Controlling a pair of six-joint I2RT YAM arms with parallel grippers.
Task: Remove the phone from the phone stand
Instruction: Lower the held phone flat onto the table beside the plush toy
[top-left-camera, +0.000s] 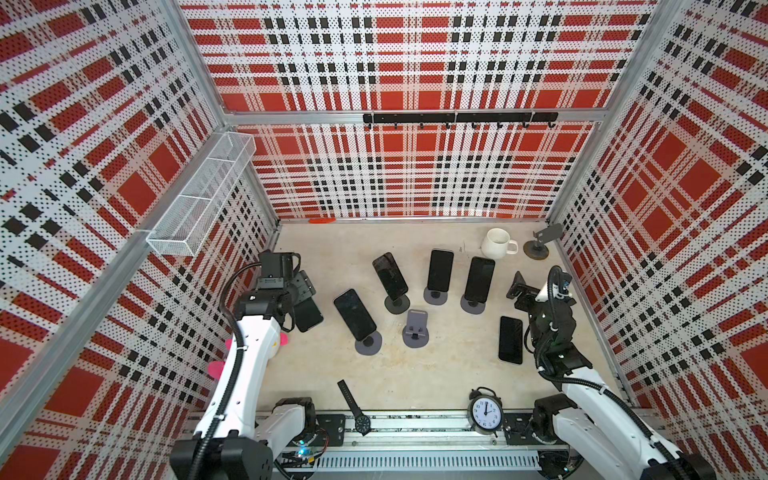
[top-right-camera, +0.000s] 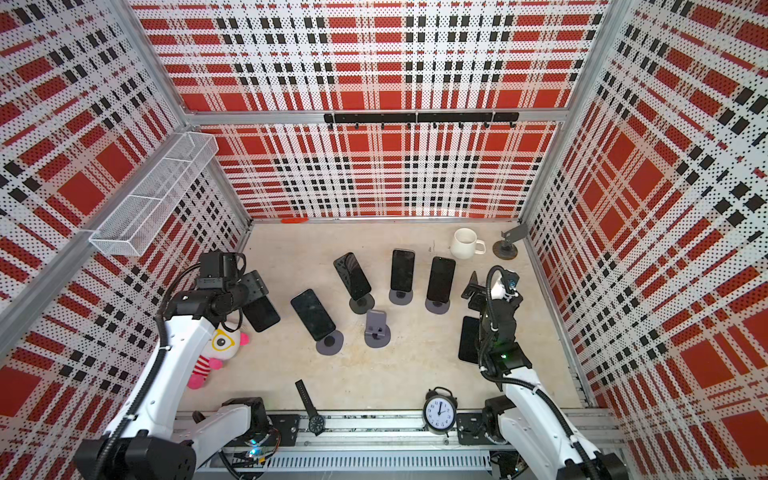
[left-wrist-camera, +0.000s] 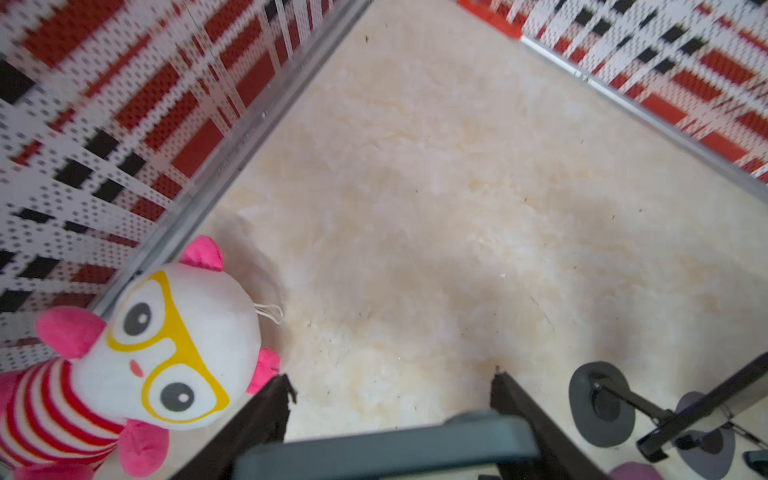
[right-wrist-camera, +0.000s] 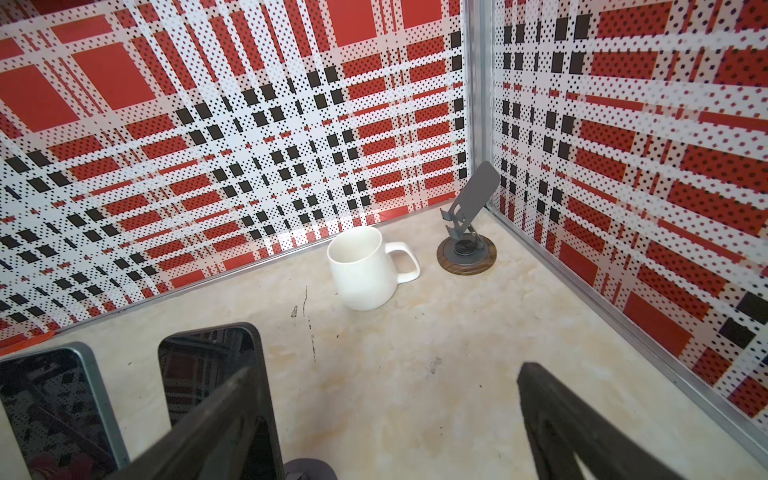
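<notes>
Clock (top-left-camera: 485, 411) and watch (top-left-camera: 353, 409): nearest items, at the front edge of the counter (top-left-camera: 436, 365), clear of your working area.

Left hand (top-left-camera: 305, 299): clamped on the phone (left-wrist-camera: 386, 453) by its long edges; in the left wrist view you see it span both fingers. You hold it above bare counter near the left wall, beside the plush (left-wrist-camera: 166, 345) and well apart from the stands. Judged a safe spot to set it down.

Stand (top-left-camera: 415, 330): mid-counter, cradle bare, the only empty one in the cluster, so judged the phone's own.

Loaded stands (top-left-camera: 369, 344): four, each propping a dark phone tilted back on its lip, which keeps it from sliding.

Flat phone (top-left-camera: 510, 340): lying on the counter just beside your right arm.

Right hand (right-wrist-camera: 386, 368): fingers spread wide, holding nothing, facing the mug (right-wrist-camera: 361, 270) and corner stand (right-wrist-camera: 467, 232). Judged idle, out of the left arm's way.
</notes>
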